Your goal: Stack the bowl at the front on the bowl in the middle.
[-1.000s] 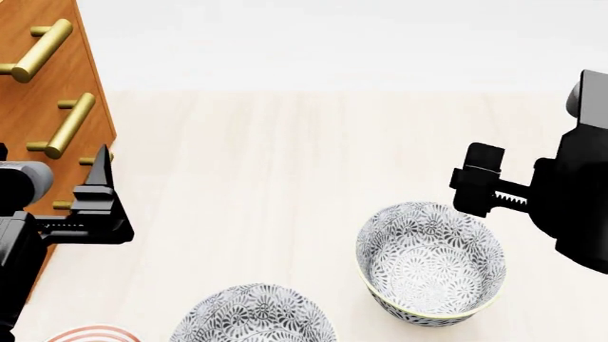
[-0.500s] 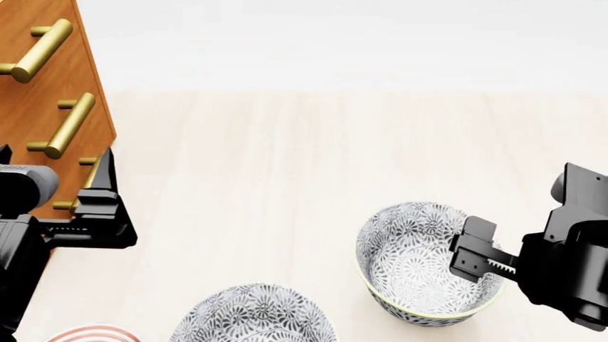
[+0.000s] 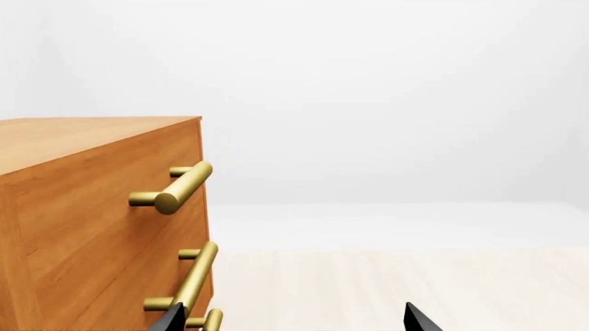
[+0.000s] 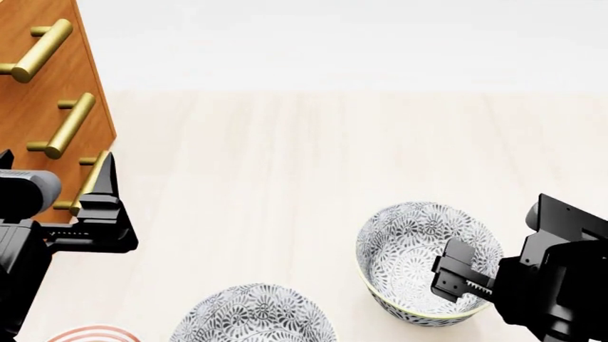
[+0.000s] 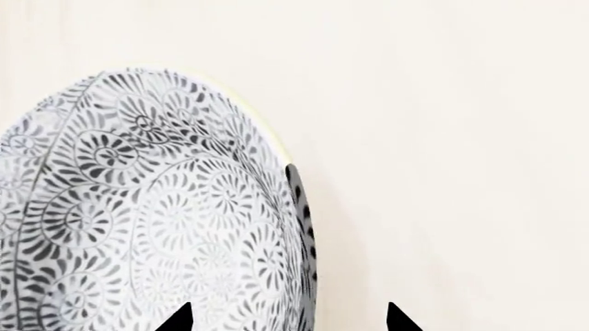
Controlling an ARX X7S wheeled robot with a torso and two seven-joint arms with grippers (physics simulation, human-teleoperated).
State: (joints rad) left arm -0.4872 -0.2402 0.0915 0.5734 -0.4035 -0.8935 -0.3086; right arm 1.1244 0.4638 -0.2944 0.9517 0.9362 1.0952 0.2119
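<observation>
The bowl at the front (image 4: 418,260), deep with a grey-and-white flower pattern and a pale yellow-green rim, stands on the pale wooden floor at the right of the head view. My right gripper (image 4: 458,281) is open and straddles its near right rim: in the right wrist view (image 5: 287,321) one fingertip (image 5: 179,318) is over the inside of the bowl (image 5: 138,221) and the other is outside the wall. The bowl in the middle (image 4: 252,313) is cut by the head view's lower edge. My left gripper (image 4: 57,167) hangs open and empty by the cabinet, also seen in the left wrist view (image 3: 290,324).
A wooden cabinet (image 4: 38,92) with brass bar handles (image 4: 71,125) stands at the left, close to the left gripper; it also shows in the left wrist view (image 3: 83,227). A red-ringed white plate (image 4: 90,333) peeks in at the lower left.
My right gripper has come down and toward me, from above and beyond the front bowl's right side onto its near right rim. The left gripper has barely shifted.
</observation>
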